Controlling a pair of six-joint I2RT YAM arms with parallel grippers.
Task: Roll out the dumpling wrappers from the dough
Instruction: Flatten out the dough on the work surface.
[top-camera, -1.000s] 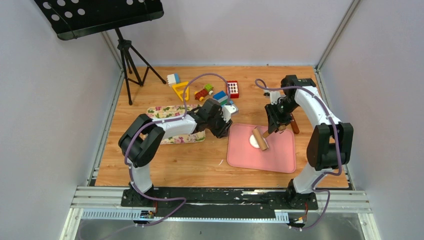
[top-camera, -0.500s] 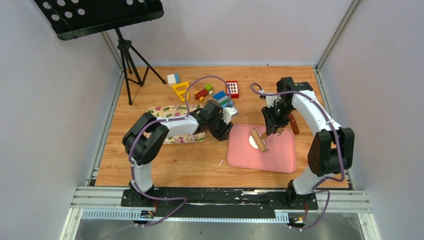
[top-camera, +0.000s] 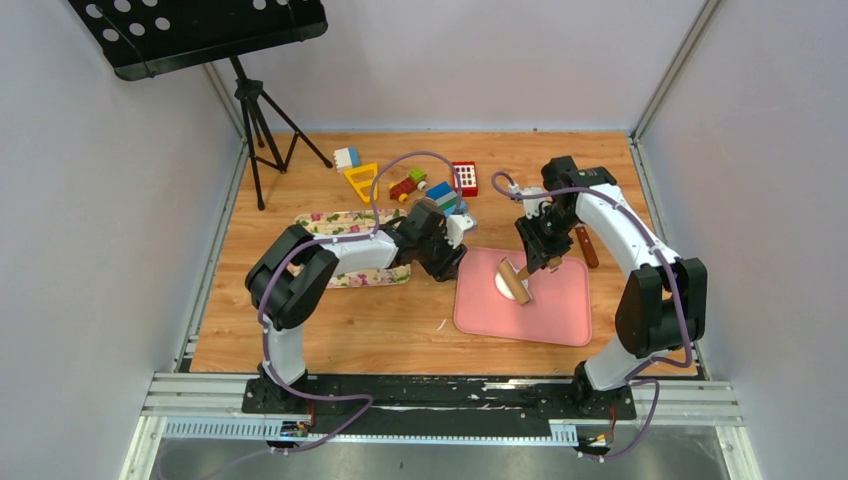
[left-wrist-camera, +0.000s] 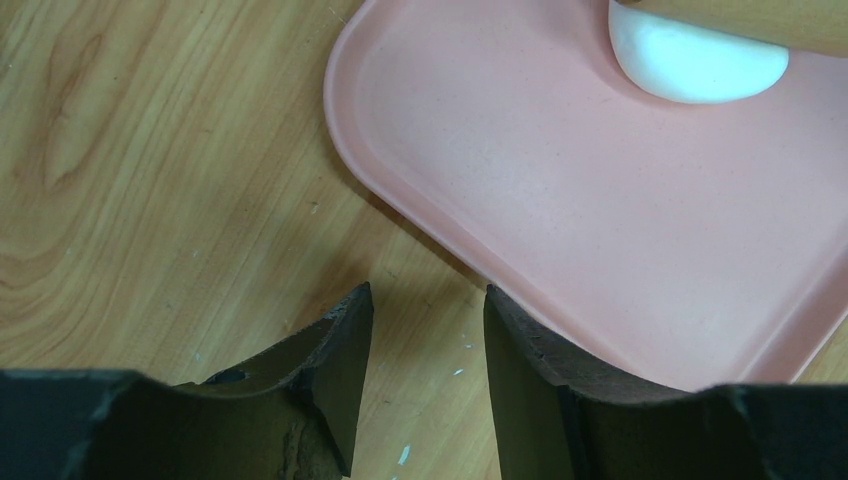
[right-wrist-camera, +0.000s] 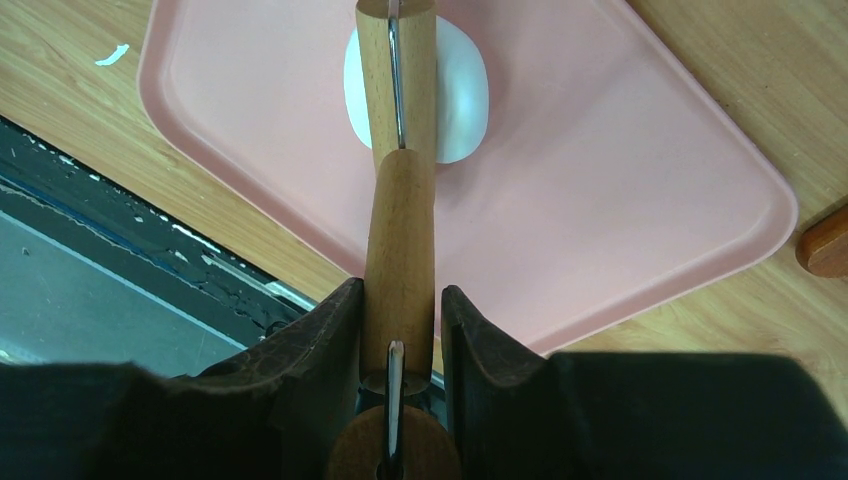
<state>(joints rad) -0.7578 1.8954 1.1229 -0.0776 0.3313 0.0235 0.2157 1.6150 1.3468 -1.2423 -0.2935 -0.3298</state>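
A soft white lump of dough lies flattened into an oval on the pink mat. A wooden rolling pin's roller rests across it. My right gripper is shut on the pin's handle, above the mat's far side. Just off the mat's left corner my left gripper hovers over bare wood, open and holding nothing. No dumpling wrappers are in view.
Toy bricks, a red block and a yellow triangle lie at the back. A floral board sits under my left arm. A brown wooden tool lies right of the mat. A tripod stands far left.
My right arm has swung left, and the rolling pin has shifted slightly leftward over the dough. The left arm has barely moved.
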